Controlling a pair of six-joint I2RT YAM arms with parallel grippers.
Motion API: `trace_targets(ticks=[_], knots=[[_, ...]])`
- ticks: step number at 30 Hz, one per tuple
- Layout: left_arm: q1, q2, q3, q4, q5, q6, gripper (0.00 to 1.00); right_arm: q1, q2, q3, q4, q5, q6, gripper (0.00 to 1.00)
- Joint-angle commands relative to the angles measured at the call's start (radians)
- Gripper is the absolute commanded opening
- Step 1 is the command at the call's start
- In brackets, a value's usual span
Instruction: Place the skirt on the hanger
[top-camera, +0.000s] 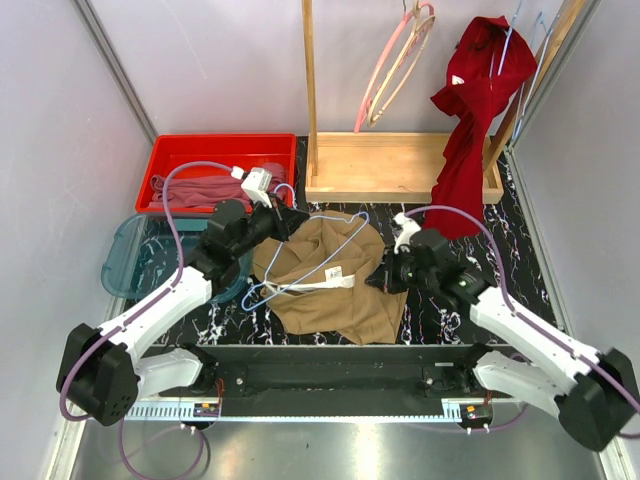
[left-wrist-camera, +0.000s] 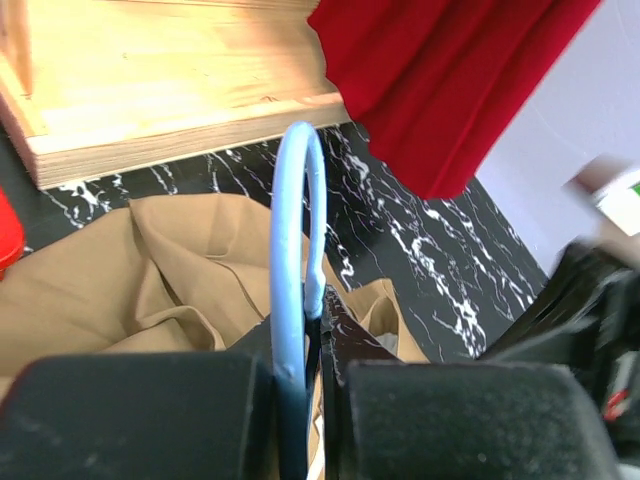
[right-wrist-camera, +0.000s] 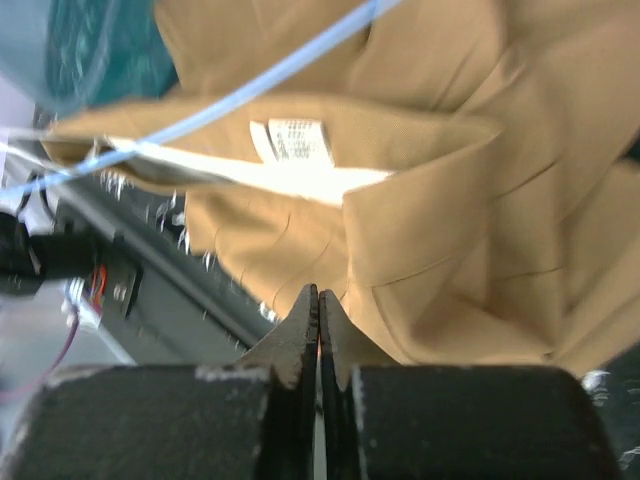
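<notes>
The tan skirt (top-camera: 340, 295) lies crumpled on the black marbled table between the arms, its waist open and a white tag (right-wrist-camera: 298, 140) showing inside. The light-blue wire hanger (top-camera: 300, 277) lies across it. My left gripper (top-camera: 280, 222) is shut on the hanger's hook (left-wrist-camera: 297, 220), at the skirt's far left (left-wrist-camera: 120, 270). My right gripper (top-camera: 383, 277) is at the skirt's right edge. Its jaws (right-wrist-camera: 319, 300) are closed with no cloth between them. The hanger wire (right-wrist-camera: 260, 85) crosses above the waist opening.
A red bin (top-camera: 170, 150) holding mauve cloth (top-camera: 195, 190) and a teal bin (top-camera: 125, 260) stand at the left. A wooden rack base (top-camera: 380, 165) is behind. A dark red garment (top-camera: 470, 120), a pink hanger (top-camera: 390, 70) and spare blue hangers (top-camera: 520, 60) hang from the rack.
</notes>
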Motion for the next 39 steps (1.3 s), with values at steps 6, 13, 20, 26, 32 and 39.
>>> trace_targets(ticks=[6, 13, 20, 26, 32, 39], knots=[[0.004, -0.014, 0.023, 0.059, -0.103, -0.032, 0.00, 0.053, 0.160, -0.016, -0.058, -0.109, 0.169, 0.00], [0.004, -0.009, 0.028, 0.042, -0.120, -0.019, 0.00, 0.055, 0.300, -0.015, -0.221, 0.095, 0.286, 0.00], [0.004, -0.015, 0.022, 0.024, -0.114, -0.015, 0.00, 0.053, 0.554, 0.106, -0.310, 0.281, 0.265, 0.00], [0.004, -0.055, -0.004, 0.003, -0.146, -0.015, 0.00, 0.050, 0.749, 0.267, -0.320, 0.411, 0.231, 0.00], [0.004, -0.092, -0.023, -0.019, -0.161, -0.015, 0.00, -0.009, 0.880, 0.428, -0.284, 0.543, 0.177, 0.00], [0.004, -0.124, -0.067, -0.001, -0.153, -0.035, 0.00, -0.040, 0.738, 0.444, -0.242, 0.531, 0.047, 0.08]])
